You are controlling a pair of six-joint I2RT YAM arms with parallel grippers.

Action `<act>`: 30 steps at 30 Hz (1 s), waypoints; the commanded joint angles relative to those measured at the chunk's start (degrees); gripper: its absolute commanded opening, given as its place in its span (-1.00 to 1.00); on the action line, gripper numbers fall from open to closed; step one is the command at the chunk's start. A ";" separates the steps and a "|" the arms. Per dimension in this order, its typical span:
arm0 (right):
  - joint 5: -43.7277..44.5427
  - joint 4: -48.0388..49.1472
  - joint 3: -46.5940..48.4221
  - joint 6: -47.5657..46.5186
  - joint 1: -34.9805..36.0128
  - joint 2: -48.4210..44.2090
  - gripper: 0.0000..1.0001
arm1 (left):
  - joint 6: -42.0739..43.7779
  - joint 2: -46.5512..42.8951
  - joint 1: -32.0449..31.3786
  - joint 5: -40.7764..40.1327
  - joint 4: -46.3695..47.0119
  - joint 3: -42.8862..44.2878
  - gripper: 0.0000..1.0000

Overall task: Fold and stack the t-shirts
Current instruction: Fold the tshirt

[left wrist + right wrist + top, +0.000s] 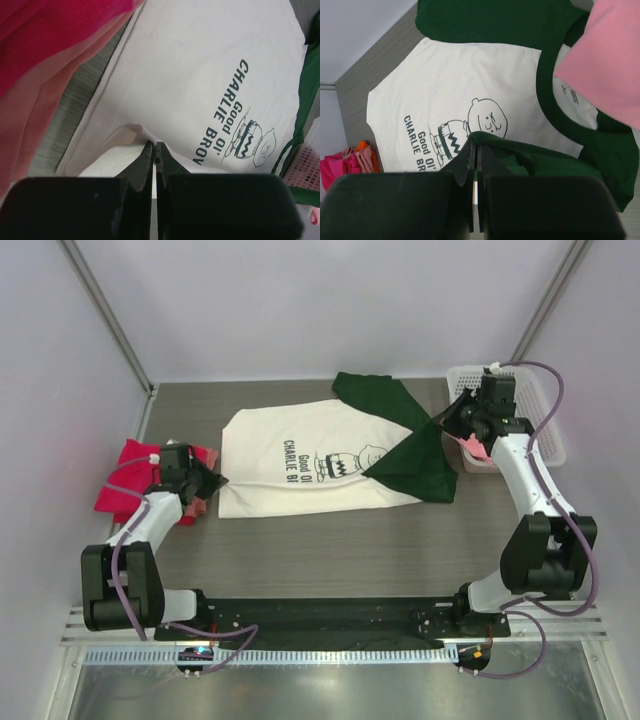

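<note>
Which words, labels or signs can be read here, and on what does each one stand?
"Good Ol'": on the chest of the cream-white t-shirt.
"CHARLIE BROV": beneath it, same print; the rest is hidden.
Neck label inside the collar: print too small to read.

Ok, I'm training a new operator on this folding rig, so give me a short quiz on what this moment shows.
1. True or false: the left gripper hangs open above the cream t-shirt.
2. What does the right gripper pinch? A) the shirt's green sleeve B) its white hem C) nothing
3. Fill in: the red-pink shirts lie piled on the ___ side of the top view.

Key: 1 false, it is shut on a fold of white cloth at the shirt's hem corner. 2 A. 3 left.
</note>
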 commanded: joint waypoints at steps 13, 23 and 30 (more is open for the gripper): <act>-0.19 2.72 17.98 0.45 0.98 17.37 -0.98 | 1.04 10.31 -1.86 -5.41 3.63 8.68 -1.00; -2.56 1.58 29.94 1.77 1.51 27.04 -0.74 | -0.11 17.07 -1.86 -5.33 4.16 11.93 -0.97; 6.39 2.54 22.32 -0.34 5.02 18.80 0.54 | 2.35 10.44 -2.56 -8.40 3.28 9.76 0.45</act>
